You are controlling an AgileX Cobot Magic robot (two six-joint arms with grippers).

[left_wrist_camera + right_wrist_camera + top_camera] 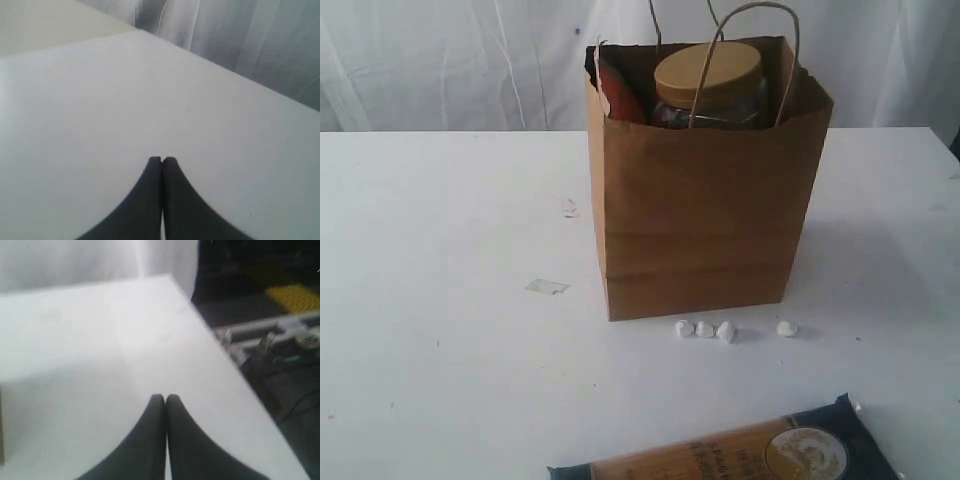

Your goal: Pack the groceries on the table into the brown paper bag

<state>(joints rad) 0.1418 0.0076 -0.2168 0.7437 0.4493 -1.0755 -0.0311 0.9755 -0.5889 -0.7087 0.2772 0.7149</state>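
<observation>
**Paper bag** [700, 220]: brown kraft, upright on the white tabletop [440, 300], mouth open. Its two twisted loop handles [760, 20] stand above the rim.

**Contents of the bag:**
- Jar [710, 75]: clear glass with a broad tan lid, the lid sitting about level with the bag's rim.
- Pouch [620, 95]: orange-red, tucked into the bag's left corner beside the jar. Only its top shows.

**Outside the bag:**
- Packet [750, 455]: long, dark-blue ends, tan printed middle with a round emblem. It lies flat in front of the bag, well apart from it and partly cut off by the frame.
- White bits [705, 329]: four small pebble-like pieces, just in front of the bag's base.

**Left pincer** [162, 160]: closed, fingers pressed together, gripping nothing, over bare tabletop.

**Right pincer** [165, 397]: closed, empty, over bare tabletop near its edge.
</observation>
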